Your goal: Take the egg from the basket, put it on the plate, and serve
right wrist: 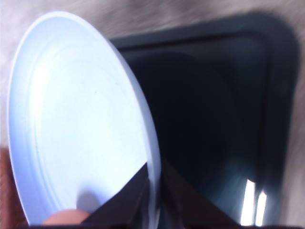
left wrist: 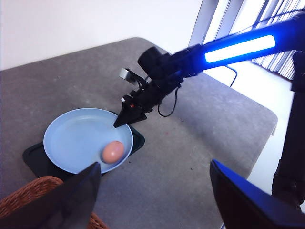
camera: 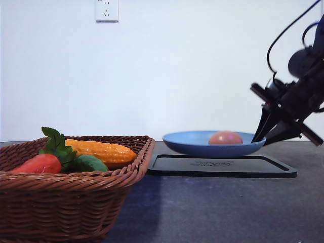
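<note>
Egg (camera: 226, 137) resting in plate (camera: 214, 143) above tray (camera: 223, 166). Right pincer (right wrist: 155, 183) clamped on plate's rim; left pincer (left wrist: 155, 195) apart. Advice: carry level, slowly.

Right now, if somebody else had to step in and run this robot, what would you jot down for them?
Right gripper: shut on the rim of the round blue plate, which sits over the flat black tray.
Left gripper: open, holding nothing.
Small pinkish-brown egg: already in the plate.
Brown woven wicker basket: holds vegetables.
Done: egg moved. Left: serve the plate.
</note>
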